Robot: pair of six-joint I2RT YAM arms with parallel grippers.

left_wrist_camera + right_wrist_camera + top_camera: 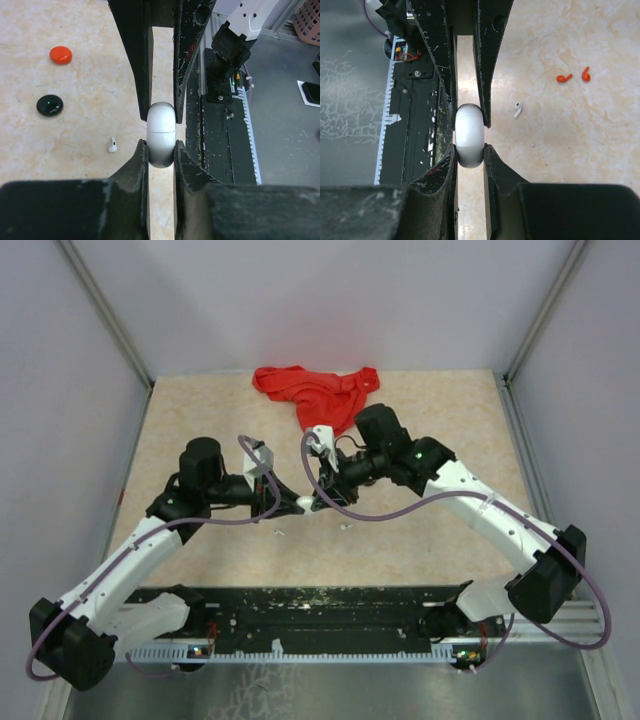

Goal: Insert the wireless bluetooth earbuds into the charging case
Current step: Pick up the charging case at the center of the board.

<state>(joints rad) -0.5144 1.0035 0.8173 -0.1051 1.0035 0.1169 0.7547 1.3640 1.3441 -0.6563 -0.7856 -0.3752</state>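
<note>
my left pincer (161, 146) and right pincer (470, 148) both pinch the white case (161, 125) | likely light, glossy, slip-prone | hold each half, off seam

No lettering, brand, number or sign can be read in any view: the white charging case (161, 134) shows a plain shell, and pale specks on the black base rail (330, 612) may be print but are too small to tell.
</note>
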